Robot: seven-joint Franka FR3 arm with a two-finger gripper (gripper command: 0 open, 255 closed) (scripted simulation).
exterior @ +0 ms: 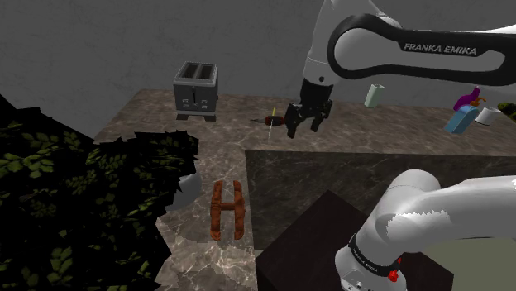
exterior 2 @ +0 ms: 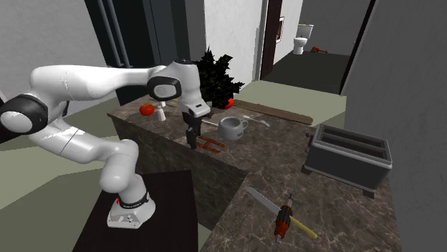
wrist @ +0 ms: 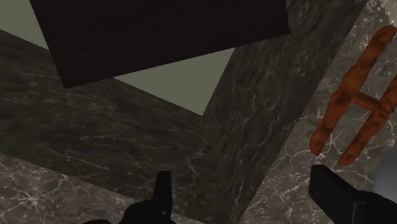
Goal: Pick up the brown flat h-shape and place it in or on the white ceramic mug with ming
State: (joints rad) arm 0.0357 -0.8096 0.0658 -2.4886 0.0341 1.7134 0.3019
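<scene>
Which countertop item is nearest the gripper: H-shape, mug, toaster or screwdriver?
The brown H-shape, lying flat just beside the open gripper. The pale grey mug stands beyond it, and the toaster and red-handled screwdriver are much farther along the counter.

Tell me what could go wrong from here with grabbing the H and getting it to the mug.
1. The brown H lies flat near the edge of the counter; the open claw may slip off it or nudge it over.
2. The mug stands close by the leafy plant, so the claw may snag leaves while placing.
</scene>
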